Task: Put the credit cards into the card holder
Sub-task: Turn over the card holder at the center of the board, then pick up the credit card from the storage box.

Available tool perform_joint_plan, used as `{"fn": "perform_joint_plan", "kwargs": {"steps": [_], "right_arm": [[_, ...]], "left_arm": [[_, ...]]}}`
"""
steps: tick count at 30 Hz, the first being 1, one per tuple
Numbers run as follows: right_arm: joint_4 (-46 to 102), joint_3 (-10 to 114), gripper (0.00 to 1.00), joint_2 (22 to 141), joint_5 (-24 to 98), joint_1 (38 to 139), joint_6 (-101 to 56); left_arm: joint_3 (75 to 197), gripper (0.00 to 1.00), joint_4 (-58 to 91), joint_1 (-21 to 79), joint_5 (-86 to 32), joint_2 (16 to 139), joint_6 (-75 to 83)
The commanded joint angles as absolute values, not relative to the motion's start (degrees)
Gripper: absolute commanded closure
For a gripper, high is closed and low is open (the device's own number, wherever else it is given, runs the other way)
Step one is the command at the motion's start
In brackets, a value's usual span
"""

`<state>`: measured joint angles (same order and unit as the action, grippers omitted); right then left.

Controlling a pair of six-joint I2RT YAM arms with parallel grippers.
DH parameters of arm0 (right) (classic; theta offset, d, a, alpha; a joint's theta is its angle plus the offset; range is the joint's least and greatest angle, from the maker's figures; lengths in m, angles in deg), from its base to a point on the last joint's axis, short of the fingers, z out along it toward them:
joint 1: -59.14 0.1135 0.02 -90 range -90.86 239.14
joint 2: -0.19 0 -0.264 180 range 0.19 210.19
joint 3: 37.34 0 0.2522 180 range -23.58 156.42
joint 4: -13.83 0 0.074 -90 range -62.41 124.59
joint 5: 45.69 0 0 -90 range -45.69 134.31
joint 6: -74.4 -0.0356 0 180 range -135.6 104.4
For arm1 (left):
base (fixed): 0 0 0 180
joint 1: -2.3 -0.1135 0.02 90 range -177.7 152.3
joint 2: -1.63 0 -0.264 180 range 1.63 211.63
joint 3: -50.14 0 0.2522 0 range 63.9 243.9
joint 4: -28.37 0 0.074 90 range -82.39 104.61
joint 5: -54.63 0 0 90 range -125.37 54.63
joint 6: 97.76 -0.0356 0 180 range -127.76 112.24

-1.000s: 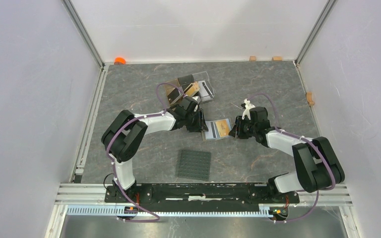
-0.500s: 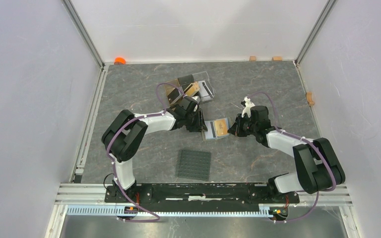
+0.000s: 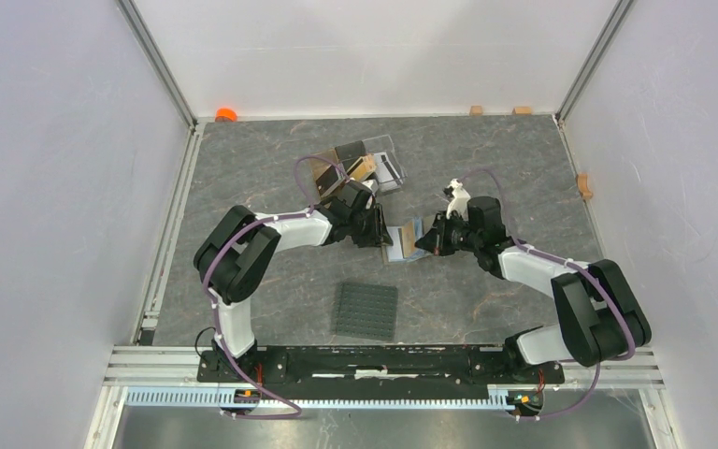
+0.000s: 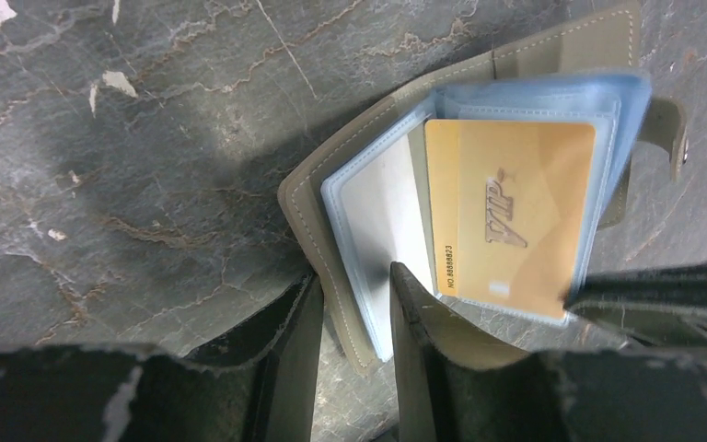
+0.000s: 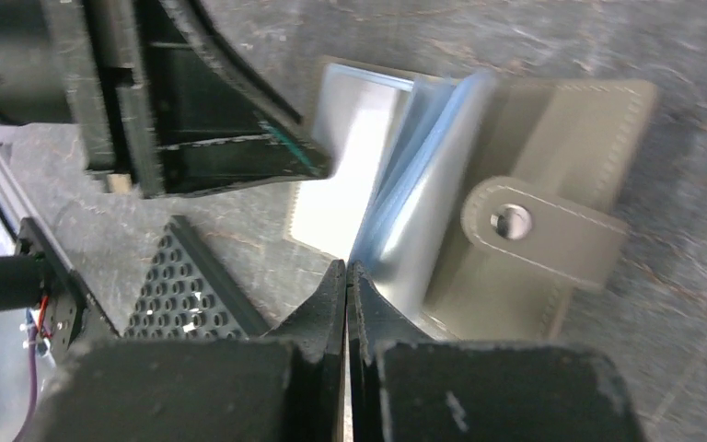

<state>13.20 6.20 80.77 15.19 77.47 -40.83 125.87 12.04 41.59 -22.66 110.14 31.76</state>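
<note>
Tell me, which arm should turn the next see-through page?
Probably the right: its fingers are shut at the clear bluish pocket pages' edge, while the left fingers pin the olive-taupe folding card holder down.

You see the card holder [image 4: 479, 212] lying open on the grey table, mid-workspace between the two arms: an olive-taupe folding wallet with pale stitching, a snap tab [image 5: 541, 230] on one flap, and shiny bluish clear pockets [image 4: 377, 221] fanned up from the spine. A gold-orange card [image 4: 511, 216] marked "VIP" sits inside one clear pocket. Other cards, one black [image 3: 350, 150], are visible farther back; you cannot make out their detail.
</note>
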Motion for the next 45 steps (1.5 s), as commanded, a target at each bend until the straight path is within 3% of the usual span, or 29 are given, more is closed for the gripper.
{"fn": "perform_joint_plan", "kwargs": {"steps": [1,11,25,29,32,37,40,45], "right_arm": [[10.47,9.21,1.0,80.83,11.78,80.66,-39.52],[13.28,10.84,0.91,81.77,15.43,82.65,-38.32],[22.87,10.48,0.86,75.64,35.74,82.68,-35.49],[25.52,10.34,0.76,70.65,41.23,82.68,-34.96],[27.41,10.93,0.61,67.12,45.97,82.61,-33.59],[32.98,15.33,0.48,66.7,46.68,82.56,-30.61],[32.72,17.51,0.43,67.74,44.58,82.6,-30.31],[30.49,18.62,0.36,68.82,40.65,82.6,-30.84]], "left_arm": [[125.19,0.6,13.35,41.44,-21.58,111.95,29.85],[122.46,0.54,13.91,39.66,-22.15,108.29,29.32],[121.29,0.39,9.07,39.15,-26.82,99.18,25.55],[120.86,0.37,9.09,38.8,-24.83,97.38,25.96],[119.92,0.35,8.61,37.24,-23.8,94.52,26.71],[120.49,0.27,5.16,32.38,-22.16,88.57,26.28],[125.56,0.2,-1.2,29.57,-22.6,88.44,22.26],[138.13,0.18,-12.58,26.15,-25.14,96.07,18.96]]}}
